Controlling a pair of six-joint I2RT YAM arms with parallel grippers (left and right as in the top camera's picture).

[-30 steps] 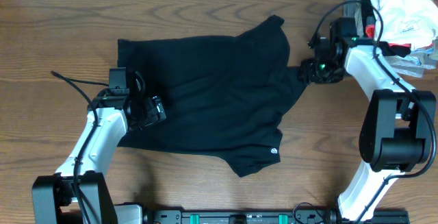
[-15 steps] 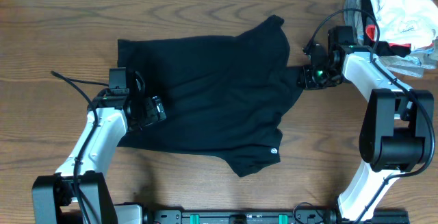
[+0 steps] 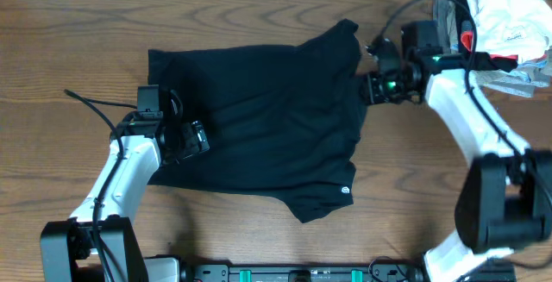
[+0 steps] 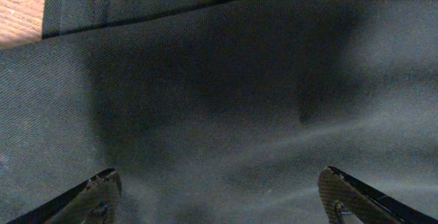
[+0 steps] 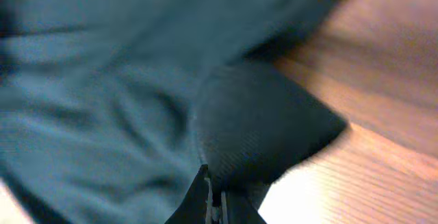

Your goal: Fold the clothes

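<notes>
one black t-shirt [image 3: 259, 127] lies spread before me; my right gripper [image 5: 213, 200] is clamped tight on a fold at its edge, my left gripper [image 4: 219, 186] gapes wide, holding nothing.

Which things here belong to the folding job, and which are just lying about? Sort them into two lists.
In the job: black T-shirt, spread on the table; right pincer, shut on the shirt's right edge; left pincer, open over its left part.
Lying about: heap of white, grey and red garments at the table's far right corner.
</notes>
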